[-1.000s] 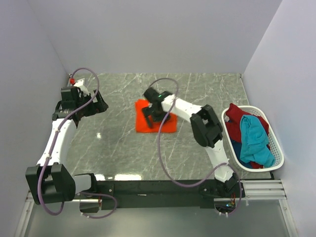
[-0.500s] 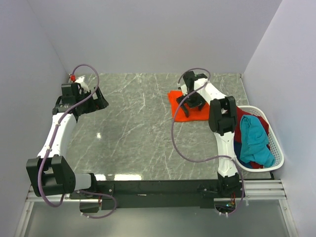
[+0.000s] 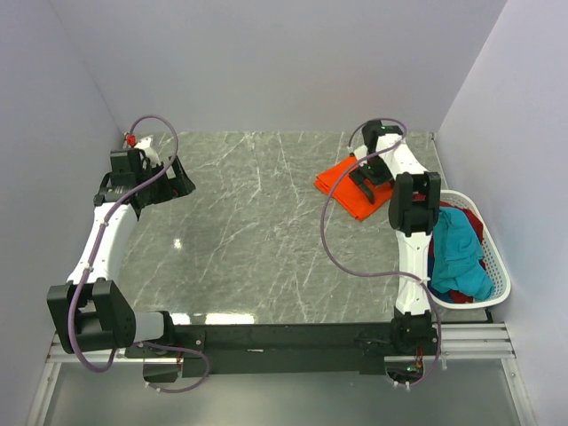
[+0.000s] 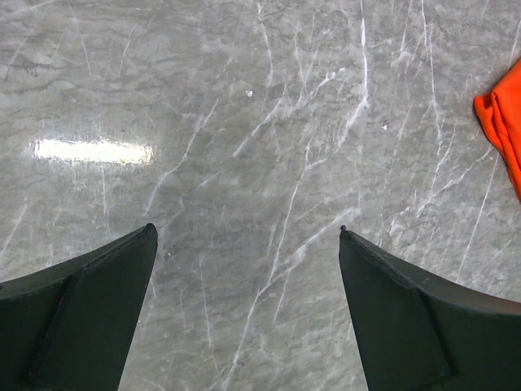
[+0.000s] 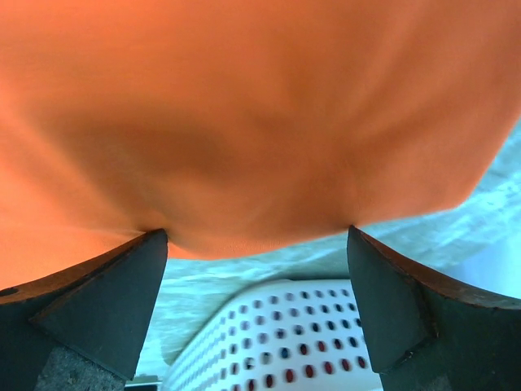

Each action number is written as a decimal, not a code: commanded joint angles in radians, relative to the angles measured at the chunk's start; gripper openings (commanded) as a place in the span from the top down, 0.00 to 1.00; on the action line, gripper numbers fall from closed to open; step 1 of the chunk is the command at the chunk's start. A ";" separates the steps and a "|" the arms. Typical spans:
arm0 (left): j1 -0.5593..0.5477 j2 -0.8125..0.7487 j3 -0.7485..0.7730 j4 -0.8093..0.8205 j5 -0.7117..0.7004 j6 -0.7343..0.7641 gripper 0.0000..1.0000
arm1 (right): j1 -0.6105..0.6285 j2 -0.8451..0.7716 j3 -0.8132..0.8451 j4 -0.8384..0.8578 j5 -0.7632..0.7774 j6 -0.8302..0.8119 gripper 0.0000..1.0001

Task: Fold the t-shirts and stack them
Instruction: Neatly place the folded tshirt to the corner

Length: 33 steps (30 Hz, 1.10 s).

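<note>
Currently right gripper (image 3: 369,175) is sitting jaws apart over the folded orange t-shirt (image 3: 342,189) directly beneath it, seemingly parking the stack base; next move is calling for 1 more from the basket (image 3: 506,282) beside it.

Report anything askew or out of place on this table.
The folded orange shirt sits skewed, its edges diagonal to the table, at the far right beside the basket. Other shirts lie in a loose, unfolded heap in the basket, the teal shirt on top. Nothing looks spilled or damaged.

Orange t-shirt (image 3: 343,187) lies folded flat; teal t-shirt (image 3: 457,253) sits crumpled nearby.
</note>
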 commanded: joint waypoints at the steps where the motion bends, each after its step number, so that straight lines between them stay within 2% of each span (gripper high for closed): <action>1: 0.004 -0.008 0.033 0.005 0.023 0.013 0.01 | -0.032 0.044 0.039 0.035 0.053 -0.033 0.04; 7: 0.005 -0.013 0.039 -0.003 0.023 0.018 0.01 | -0.078 0.072 0.119 -0.011 -0.039 0.052 0.04; 13: 0.007 -0.014 0.036 -0.009 0.040 0.028 0.01 | -0.068 -0.187 -0.084 0.084 -0.309 -0.052 0.04; 15: 0.007 -0.013 0.039 -0.010 0.048 0.028 0.01 | -0.068 -0.259 -0.098 0.094 -0.393 -0.107 0.04; 18: 0.007 -0.011 0.036 -0.009 0.054 0.022 0.01 | -0.061 -0.278 -0.076 0.072 -0.445 -0.147 0.04; 23: 0.008 -0.013 0.036 -0.012 0.058 0.019 0.01 | -0.012 -0.198 -0.007 0.039 -0.399 -0.209 0.04; 28: 0.008 -0.021 0.036 -0.015 0.054 0.024 0.01 | 0.033 -0.160 -0.030 0.099 -0.338 -0.261 0.04; 33: 0.007 -0.022 0.032 -0.017 0.049 0.025 0.01 | 0.073 -0.089 -0.017 0.105 -0.304 -0.234 0.06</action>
